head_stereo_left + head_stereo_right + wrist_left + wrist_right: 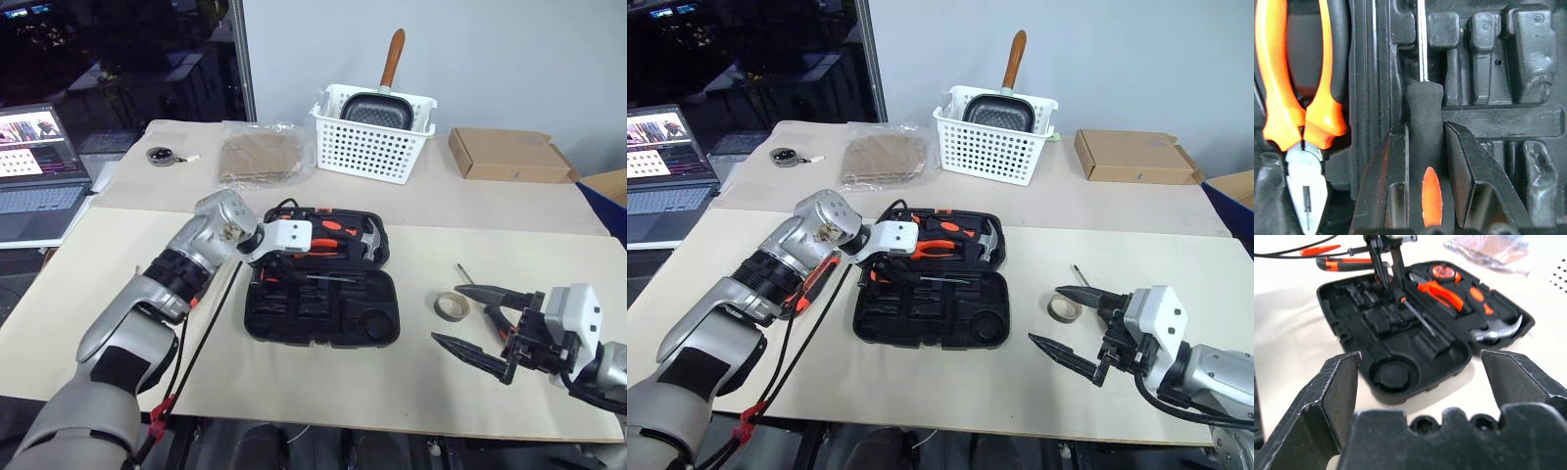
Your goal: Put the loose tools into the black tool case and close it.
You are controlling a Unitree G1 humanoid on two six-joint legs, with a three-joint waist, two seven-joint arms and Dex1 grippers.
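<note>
The black tool case [294, 318] lies open in the middle of the table. My left gripper [1424, 128] is shut on a screwdriver [1425, 147] with a black handle and an orange mark, holding it low over the case's near half, with the shaft [331, 278] lying across the recesses. To the right of the case my right gripper [1045, 314] stands open, with nothing in it. A small grey tape ring [451, 306] lies on the table just beyond it, with a thin metal tool [463, 272] behind. A red-and-black utility knife [1344, 263] and a red screwdriver [1320, 250] lie left of the case.
Orange-handled pliers [1300, 122] and a steel-headed hammer [367, 245] sit in the case's far half. At the back stand a white lattice basket [372, 147] holding a pan, a flat cardboard box [505, 155] and a clear bag [260, 157]. A laptop [34, 176] is at far left.
</note>
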